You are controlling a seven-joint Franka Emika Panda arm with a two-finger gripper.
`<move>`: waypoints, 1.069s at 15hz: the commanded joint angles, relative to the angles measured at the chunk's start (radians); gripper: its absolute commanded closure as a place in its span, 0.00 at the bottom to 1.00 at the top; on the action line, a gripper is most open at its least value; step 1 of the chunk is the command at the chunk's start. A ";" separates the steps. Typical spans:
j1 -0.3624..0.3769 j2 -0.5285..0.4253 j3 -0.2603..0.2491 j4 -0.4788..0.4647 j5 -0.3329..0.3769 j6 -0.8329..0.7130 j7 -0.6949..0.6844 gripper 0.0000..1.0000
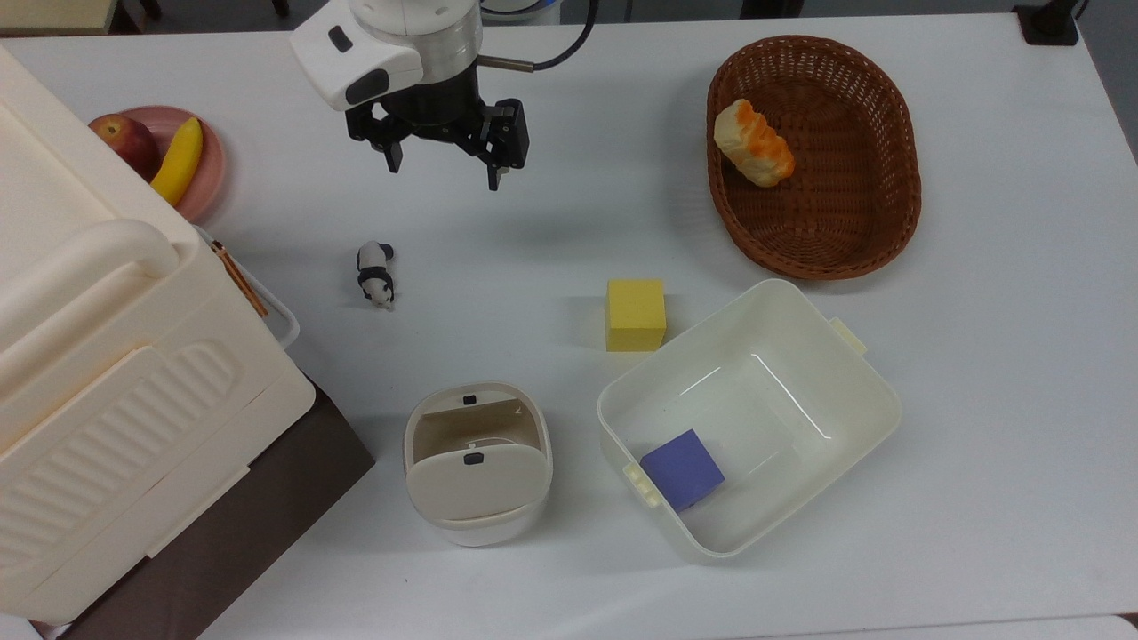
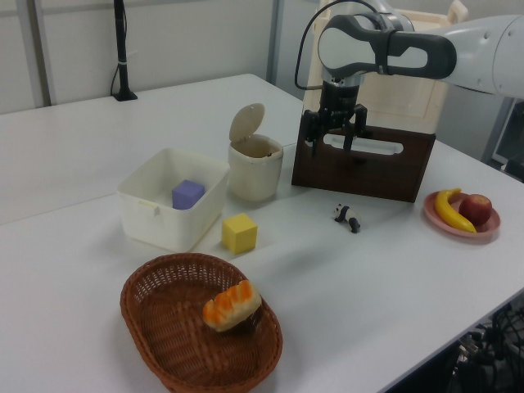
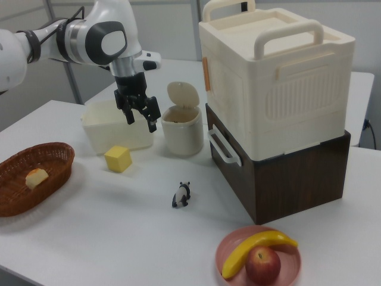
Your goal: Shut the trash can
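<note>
**Lid up, gripper high above the table**

You have the trash can standing between the big cream box and the white tub, its lid tilted up on the hinge. The left view gives you that upright lid in profile; the top view shows the open mouth and 2 small black buttons. Your gripper hangs well apart from the can, above the toy panda, its 2 fingers spread and holding nothing.
</note>
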 commanded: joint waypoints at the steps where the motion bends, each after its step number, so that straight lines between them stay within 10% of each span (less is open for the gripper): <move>1: 0.005 -0.019 -0.005 -0.019 0.011 0.000 -0.016 0.00; 16: 0.002 -0.018 -0.005 -0.021 0.011 0.001 -0.030 0.00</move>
